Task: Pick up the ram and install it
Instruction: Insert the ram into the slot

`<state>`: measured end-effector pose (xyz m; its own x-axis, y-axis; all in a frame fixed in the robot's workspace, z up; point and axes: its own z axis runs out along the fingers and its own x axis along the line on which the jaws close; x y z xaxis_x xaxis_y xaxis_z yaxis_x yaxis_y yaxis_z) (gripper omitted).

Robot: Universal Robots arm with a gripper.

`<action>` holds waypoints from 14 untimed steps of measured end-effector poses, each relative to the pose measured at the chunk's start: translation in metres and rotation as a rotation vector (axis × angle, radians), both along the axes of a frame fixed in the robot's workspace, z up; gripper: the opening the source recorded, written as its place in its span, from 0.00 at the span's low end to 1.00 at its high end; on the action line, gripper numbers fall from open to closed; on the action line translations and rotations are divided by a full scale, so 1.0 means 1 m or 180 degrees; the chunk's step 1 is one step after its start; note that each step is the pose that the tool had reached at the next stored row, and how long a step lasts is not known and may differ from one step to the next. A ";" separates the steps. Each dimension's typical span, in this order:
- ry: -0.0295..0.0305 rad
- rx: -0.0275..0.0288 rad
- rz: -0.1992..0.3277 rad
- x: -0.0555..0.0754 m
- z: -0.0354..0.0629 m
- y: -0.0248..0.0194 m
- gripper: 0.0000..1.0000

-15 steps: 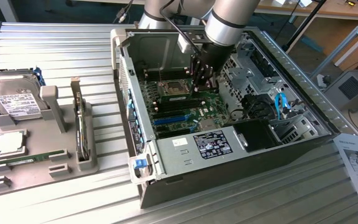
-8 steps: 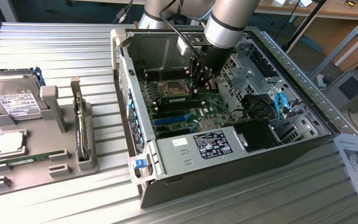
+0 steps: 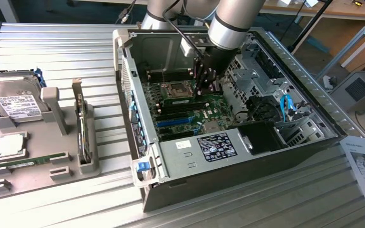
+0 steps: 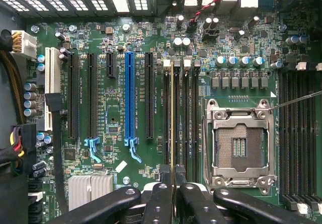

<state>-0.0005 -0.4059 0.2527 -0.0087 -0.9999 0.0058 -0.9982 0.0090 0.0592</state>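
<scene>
fingers (image 4: 160, 201): clamped tight on the ram (image 4: 172, 113)
ram: edge-on, just a thin line over the memory slots (image 4: 187, 113) beside the CPU socket (image 4: 240, 146)
hidden: its chips; seated or not, can't tell

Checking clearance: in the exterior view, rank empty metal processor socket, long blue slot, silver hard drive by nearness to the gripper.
1. Processor socket, beside the gripper.
2. Blue slot, below the socket in view.
3. Hard drive, the exterior view's far left.

My silver-grey arm (image 3: 225, 23) reaches steeply down, wrist vertical, the black hand (image 3: 205, 88) with fingers (image 4: 160, 201) pinched close together.
</scene>
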 end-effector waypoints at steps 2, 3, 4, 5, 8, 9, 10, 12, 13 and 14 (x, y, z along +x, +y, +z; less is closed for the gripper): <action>0.0000 0.0000 0.0001 0.000 0.0000 0.0000 0.12; 0.0000 0.0000 0.0003 -0.001 -0.0001 0.0000 0.12; 0.0000 0.0000 0.0006 -0.001 -0.0001 0.0000 0.12; 0.0000 0.0000 0.0009 -0.002 -0.0001 0.0000 0.12; 0.0000 0.0000 0.0009 -0.002 -0.0001 0.0000 0.12; 0.0000 0.0000 0.0011 -0.002 -0.0002 0.0000 0.12; 0.0000 0.0000 0.0013 -0.002 -0.0002 0.0000 0.12; 0.0000 0.0000 0.0018 -0.002 -0.0002 0.0000 0.12; 0.0000 0.0000 0.0018 -0.002 -0.0002 0.0000 0.12; 0.0000 0.0000 0.0018 -0.002 -0.0002 0.0000 0.12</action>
